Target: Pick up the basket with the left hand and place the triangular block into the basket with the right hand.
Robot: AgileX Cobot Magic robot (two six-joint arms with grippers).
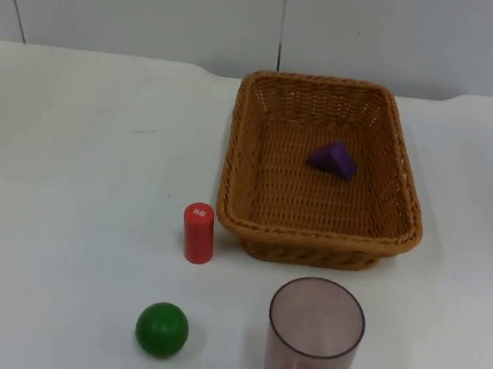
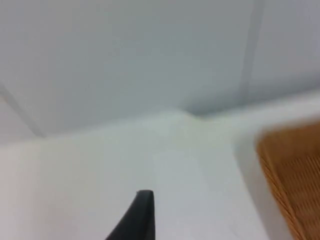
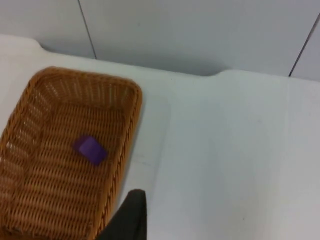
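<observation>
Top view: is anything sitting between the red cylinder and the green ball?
No. In the top view the stretch of white table between the red cylinder and the green ball is bare.

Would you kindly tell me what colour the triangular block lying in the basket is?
Purple. The triangular block lies inside the brown wicker basket; it shows best in the top view.

You could not judge either gripper's finger spacing: each wrist view gave you a single black fingertip (image 2: 142,212) cut off by the frame edge. The left wrist view was smeared, and its edge cropped the woven brown wicker basket (image 2: 292,175) down to a slice of rim. In the top view, the translucent smoky plastic cup (image 1: 313,342) lost its base to the frame edge.
</observation>
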